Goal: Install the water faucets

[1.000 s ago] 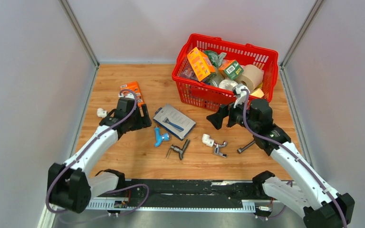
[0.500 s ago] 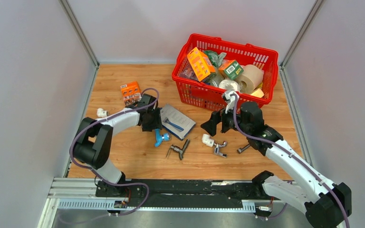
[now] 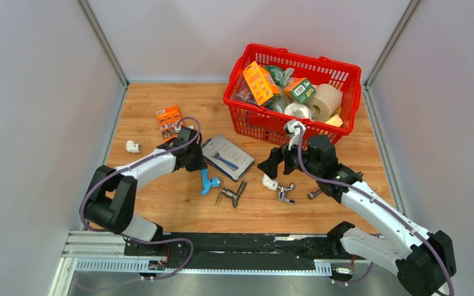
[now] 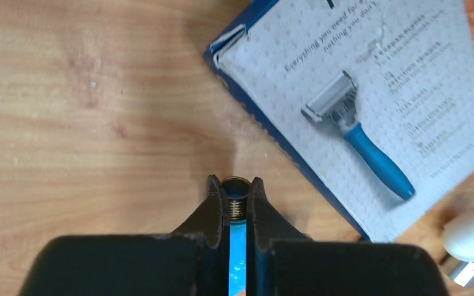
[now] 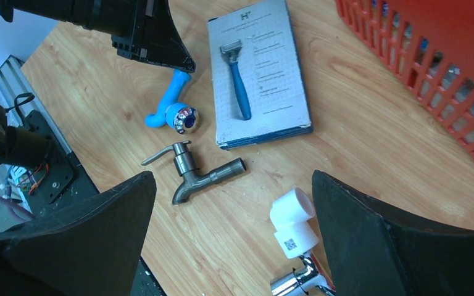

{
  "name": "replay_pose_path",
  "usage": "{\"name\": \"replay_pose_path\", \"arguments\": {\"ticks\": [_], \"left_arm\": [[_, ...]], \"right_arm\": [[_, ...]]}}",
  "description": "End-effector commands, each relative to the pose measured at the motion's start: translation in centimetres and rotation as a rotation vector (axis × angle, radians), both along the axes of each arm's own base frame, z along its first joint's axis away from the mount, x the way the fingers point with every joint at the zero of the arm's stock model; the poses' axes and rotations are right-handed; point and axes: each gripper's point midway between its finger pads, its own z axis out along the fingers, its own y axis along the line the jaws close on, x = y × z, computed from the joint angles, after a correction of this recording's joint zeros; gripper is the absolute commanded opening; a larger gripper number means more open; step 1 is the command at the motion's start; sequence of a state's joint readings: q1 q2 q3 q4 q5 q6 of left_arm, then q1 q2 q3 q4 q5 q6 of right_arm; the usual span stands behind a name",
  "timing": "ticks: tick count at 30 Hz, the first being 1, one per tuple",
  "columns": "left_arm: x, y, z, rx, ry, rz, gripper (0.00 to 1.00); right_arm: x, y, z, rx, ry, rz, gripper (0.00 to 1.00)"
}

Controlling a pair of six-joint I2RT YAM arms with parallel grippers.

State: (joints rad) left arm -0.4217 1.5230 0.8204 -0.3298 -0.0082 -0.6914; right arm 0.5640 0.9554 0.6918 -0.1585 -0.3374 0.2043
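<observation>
The left claw (image 4: 235,188) is clenched on the light-blue faucet (image 5: 171,105). In its own wrist view a blue strip and a threaded, brass-coloured mouth sit tight between the two fingers (image 4: 213,203), right at their tips. In the right wrist view the rest of the faucet comes out from under this claw, bends, and ends in a round shiny cap away from the fingers. I cannot tell whether that far end rests on the table (image 3: 160,203) or hangs just above it.

The right claw (image 5: 231,185) is released, with its fingers spread wide and nothing in them. Under it, between its fingers, lie the dark grey tap (image 5: 191,169) and, nearer its right finger, the chrome tap (image 5: 299,280) with the white elbow (image 5: 293,225). The razor pack (image 5: 259,74) lies beyond them, just beside the left claw.

I judge the faucet to be light, stiff plastic. It needs little force, but its smooth round body may turn or slide between flat fingers. The present hold is at the threaded end, which probably must go into a fitting. A hold on the middle of the body, leaving the thread free, seems better. The long free part can swing like a lever, so slow moves are safer. Hard squeezing could hurt the thread.
</observation>
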Motion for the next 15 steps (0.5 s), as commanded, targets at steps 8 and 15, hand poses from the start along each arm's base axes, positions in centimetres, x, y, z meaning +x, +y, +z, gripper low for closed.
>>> {"name": "replay_pose_path", "arguments": {"ticks": [8,15], "left_arm": [[0.1,-1.9,9.1,-0.403,-0.243,0.252,0.0],[-0.3,-3.6,13.4,-0.717,-0.279,0.371,0.0]], "right_arm": [[-1.7,5.7,1.0,0.106,-0.08,0.065,1.0],[-2.9,8.1,1.0,0.239,-0.11,0.103,1.0]]}}
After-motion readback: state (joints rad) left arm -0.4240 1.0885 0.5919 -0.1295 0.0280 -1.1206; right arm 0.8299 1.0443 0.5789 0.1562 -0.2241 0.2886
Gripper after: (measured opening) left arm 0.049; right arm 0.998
